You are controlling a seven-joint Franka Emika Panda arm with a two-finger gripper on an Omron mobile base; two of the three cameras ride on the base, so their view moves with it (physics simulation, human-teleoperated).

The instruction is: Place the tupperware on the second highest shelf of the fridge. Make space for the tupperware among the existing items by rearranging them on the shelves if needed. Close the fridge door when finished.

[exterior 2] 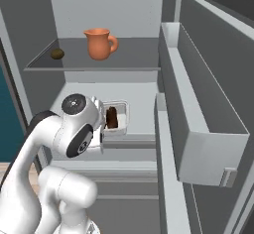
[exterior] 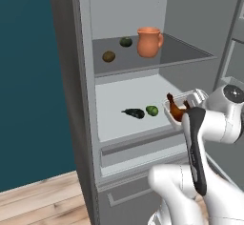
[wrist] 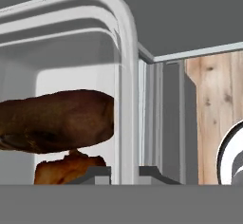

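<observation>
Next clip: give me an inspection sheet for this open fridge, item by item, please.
Surface: pale white second highest shelf, bare at the back.
Job's things: clear-white plastic tupperware with brown food, at the shelf's front right; tall grey fridge door open.
Clutter: dark aubergine and green lime beside the tupperware; orange clay jug and two small round fruits on the grey glassy shelf above.
Grippers: hand shut on the tupperware's wall.
Cables: nothing seen.
Surroundings: teal wall, wooden floor.

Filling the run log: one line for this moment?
gripper: shut on tupperware | tupperware: over white shelf front | fridge door: open
</observation>
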